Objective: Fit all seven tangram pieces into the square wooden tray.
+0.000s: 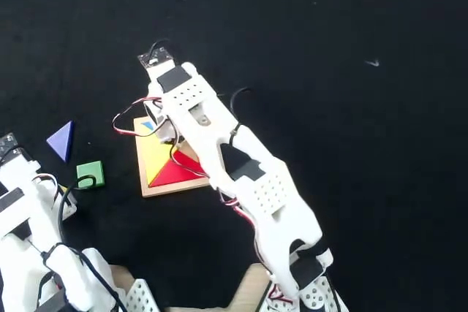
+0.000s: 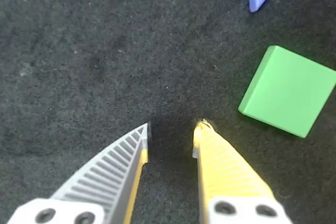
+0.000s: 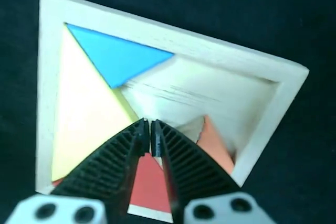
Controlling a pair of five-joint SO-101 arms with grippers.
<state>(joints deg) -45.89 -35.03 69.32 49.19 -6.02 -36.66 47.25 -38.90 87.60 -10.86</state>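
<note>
The square wooden tray lies left of the table's centre, and the right arm reaches over it. In the right wrist view the tray holds a big yellow triangle, a blue triangle, a red triangle and an orange piece. My right gripper is shut above the tray's middle with nothing seen between its fingers. A green square and a purple triangle lie on the cloth left of the tray. My left gripper stands open over bare cloth beside the green square.
Black cloth covers the whole table, with wide free room to the right and at the back. The left arm's white body occupies the front left corner. Part of the tray floor is bare wood.
</note>
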